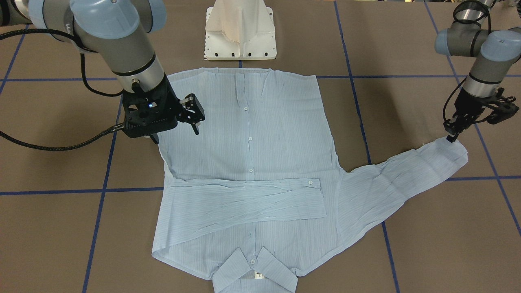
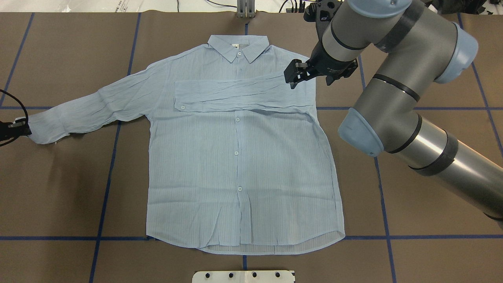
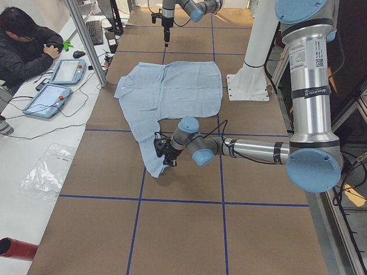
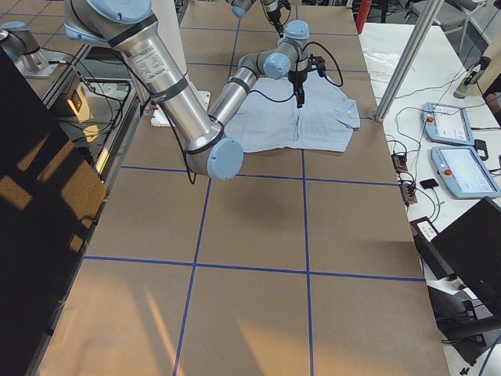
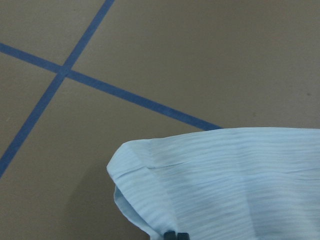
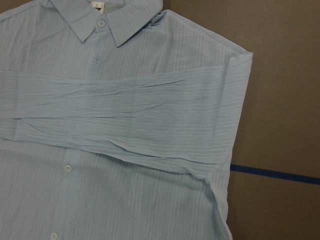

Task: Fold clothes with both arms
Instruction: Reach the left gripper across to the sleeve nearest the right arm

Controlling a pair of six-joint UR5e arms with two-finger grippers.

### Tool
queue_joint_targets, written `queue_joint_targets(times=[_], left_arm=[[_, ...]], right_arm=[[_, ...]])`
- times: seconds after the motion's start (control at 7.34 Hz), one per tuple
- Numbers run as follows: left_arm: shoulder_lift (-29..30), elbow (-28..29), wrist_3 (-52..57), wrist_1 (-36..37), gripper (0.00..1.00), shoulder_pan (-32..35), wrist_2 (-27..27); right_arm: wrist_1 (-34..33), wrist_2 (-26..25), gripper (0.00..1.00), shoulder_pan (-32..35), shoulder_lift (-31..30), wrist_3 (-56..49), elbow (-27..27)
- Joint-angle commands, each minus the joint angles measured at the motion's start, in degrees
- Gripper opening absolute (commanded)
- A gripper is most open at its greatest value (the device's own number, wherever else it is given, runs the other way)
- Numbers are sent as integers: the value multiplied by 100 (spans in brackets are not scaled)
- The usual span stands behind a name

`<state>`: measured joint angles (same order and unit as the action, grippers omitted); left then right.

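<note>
The shirt (image 2: pixel 243 169) lies flat in the middle of the desk (image 2: pixel 59 196), buttons up. Its collar (image 2: pixel 238 45) points to the far edge, away from the robot.

The right sleeve (image 2: pixel 235 94) is already folded across the chest, so I think that side is done. The left sleeve (image 2: pixel 102 106) lies straight out toward the left edge of the desk. It is the next part to fold in.

That looks like why the left end effector (image 1: pixel 451 137) is down at the cuff (image 2: pixel 39 127). Its tips are close together and seem to pinch the cuff's edge, which curls up a little off the desk.

The right end effector (image 2: pixel 310 78) hangs over the shirt's right shoulder, just above the fold. It is wide apart and holds nothing. It may be there to keep out of the way, or to press the cloth if it slips.

The left arm (image 3: pixel 252 150) is bent sharply at a raised elbow and slopes down to the cuff, with its wrist bent down. The right arm (image 2: pixel 393 90) is bent at the elbow and reaches toward the far edge, with its end pointing down.
</note>
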<state>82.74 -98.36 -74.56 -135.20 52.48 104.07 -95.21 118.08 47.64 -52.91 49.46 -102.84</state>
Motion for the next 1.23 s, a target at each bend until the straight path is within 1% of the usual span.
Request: queue_joint_targets(times=[0.0,0.27,0.41,0.54,0.68,0.82,0.95,1.09], left_arm=[[1167,-359,3,1348,0,209,-1],[2766,-369,-76,2947,0,202,-10],[3496,-238,-94,3442,0,176,-1],[4400,198,-521,3656,0,114,8],[5174,829,-1125,3623,0,-34,34],[5896,1610,-1645,3371,0,-471,8],[6251,2270,-2085,2829,0,-701,-1],[6228,2460,-2202,2388,0,-1008,-53]], right_arm=[[-59,84,100,262,-498,-365,-200],[-111,101,100,526,-1034,-883,-341],[-381,162,100,693,-1150,-1338,-394],[-584,189,100,851,-1229,-1682,-412],[-595,285,100,975,-1352,-1920,-412],[-595,408,100,1080,-1388,-2019,-394],[-578,496,100,1125,-1414,-2020,-394],[-577,488,100,1116,-1415,-2020,-368]])
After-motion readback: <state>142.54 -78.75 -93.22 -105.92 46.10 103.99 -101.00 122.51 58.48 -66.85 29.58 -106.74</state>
